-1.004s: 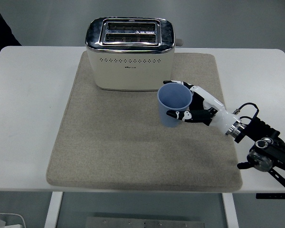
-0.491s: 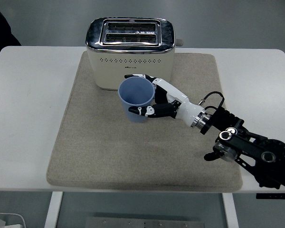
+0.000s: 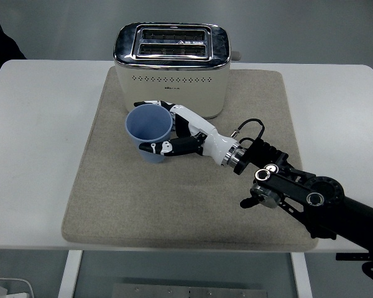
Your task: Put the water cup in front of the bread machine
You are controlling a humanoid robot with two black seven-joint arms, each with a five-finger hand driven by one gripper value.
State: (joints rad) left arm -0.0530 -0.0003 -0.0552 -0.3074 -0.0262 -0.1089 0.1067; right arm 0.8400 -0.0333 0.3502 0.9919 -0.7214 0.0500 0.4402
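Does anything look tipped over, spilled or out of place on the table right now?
Nothing stands out. The blue cup is upright in the right hand, in front of the toaster on the mat; no spill is visible.

The cup (image 3: 149, 130) sits before the toaster (image 3: 171, 68) on the mat (image 3: 112, 186).

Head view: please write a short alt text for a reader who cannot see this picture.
The robot's right hand grips a light blue plastic cup, upright, over a beige rectangular mat on a white table, just in front of a cream and chrome two-slot toaster. The black right arm reaches in from the lower right.
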